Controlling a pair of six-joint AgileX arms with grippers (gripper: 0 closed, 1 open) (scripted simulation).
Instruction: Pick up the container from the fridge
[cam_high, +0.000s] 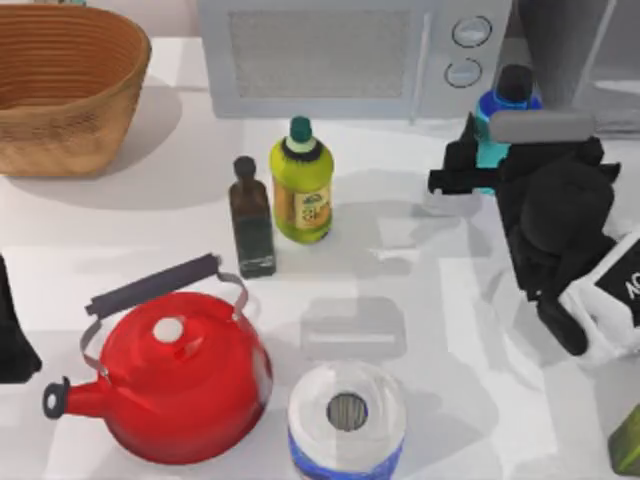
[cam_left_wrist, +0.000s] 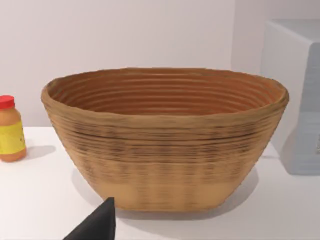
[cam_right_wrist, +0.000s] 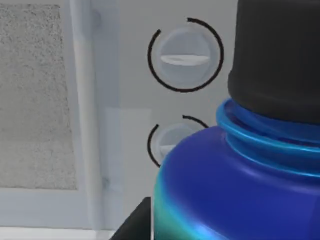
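Here container (cam_high: 497, 110) sits between right pincer (cam_high: 478, 150) fingers.

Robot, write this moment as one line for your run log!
right gripper: at blue container, grip unclear | container: beside microwave | left arm: parked by basket

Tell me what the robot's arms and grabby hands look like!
The right arm is chunky matte black, with a white block near its wrist carrying black lettering. The right gripper is black with flat, blocky fingers. The left arm, at the table's left edge, is a black wedge; a black pointed fingertip pokes into the left wrist view.
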